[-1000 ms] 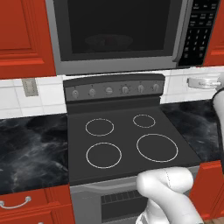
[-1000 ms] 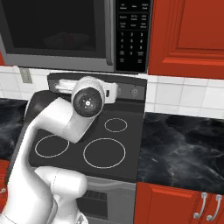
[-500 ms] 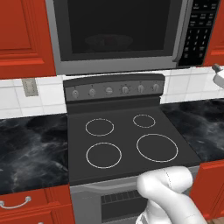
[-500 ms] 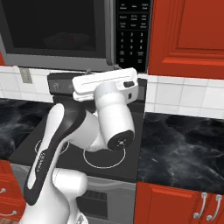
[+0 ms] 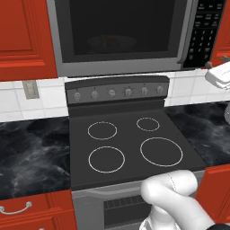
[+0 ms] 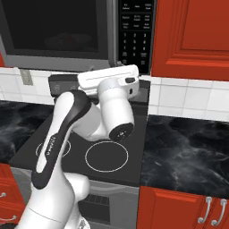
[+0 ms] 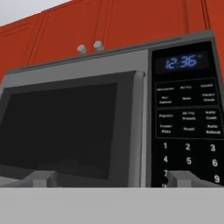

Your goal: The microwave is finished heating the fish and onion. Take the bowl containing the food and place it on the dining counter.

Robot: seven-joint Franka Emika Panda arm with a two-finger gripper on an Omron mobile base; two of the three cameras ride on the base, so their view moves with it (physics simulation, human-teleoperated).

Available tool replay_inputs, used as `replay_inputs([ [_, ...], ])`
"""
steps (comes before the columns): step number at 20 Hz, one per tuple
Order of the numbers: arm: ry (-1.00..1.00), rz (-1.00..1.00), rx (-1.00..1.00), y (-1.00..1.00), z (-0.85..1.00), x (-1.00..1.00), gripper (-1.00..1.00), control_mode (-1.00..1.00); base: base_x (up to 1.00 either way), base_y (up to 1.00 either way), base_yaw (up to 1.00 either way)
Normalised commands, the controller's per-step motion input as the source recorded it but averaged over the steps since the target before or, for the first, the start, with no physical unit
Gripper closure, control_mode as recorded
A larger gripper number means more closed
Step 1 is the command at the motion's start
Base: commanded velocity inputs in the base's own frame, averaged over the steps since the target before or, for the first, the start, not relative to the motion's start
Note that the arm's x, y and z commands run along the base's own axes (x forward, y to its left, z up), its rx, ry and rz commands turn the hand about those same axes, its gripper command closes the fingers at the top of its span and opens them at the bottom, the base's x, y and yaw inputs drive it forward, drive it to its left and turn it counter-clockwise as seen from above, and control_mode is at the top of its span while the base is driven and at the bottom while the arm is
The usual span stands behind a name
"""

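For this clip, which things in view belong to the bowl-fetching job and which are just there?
Job:
microwave, door shut
bowl, dim behind the glass
gripper, facing the door

Just there:
stove
red cabinets
black counter
wall outlet

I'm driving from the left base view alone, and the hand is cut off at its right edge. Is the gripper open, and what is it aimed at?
Observer: The hand view shows the gripper open, fingertips wide apart.
Operator: Aimed at what?
Observer: The microwave, seen from below. Its door is shut, and the door handle lies between the fingertips.
Operator: How high is it?
Observer: In the right base view the gripper is raised just under the keypad, above the stove.
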Motion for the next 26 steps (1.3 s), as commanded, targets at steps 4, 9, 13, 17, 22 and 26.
replay_inputs([
  [4,0.07,-0.03,0.0,0.0,0.18,0.61,-1.0,-1.0,0.0,0.0,0.0],
  [9,0.07,-0.03,0.0,0.0,0.15,0.78,-1.0,-1.0,0.0,0.0,0.0],
  [13,0.08,-0.03,0.0,0.0,0.11,0.81,-1.0,-1.0,0.0,0.0,0.0],
  [17,0.08,-0.02,0.0,0.0,0.11,0.73,-1.0,-1.0,0.0,0.0,0.0],
  [22,0.06,-0.04,0.0,0.02,0.07,0.63,-1.0,-1.0,0.0,0.0,0.0],
  [26,0.04,-0.01,0.0,0.01,0.01,0.55,-1.0,-1.0,0.0,0.0,0.0],
])
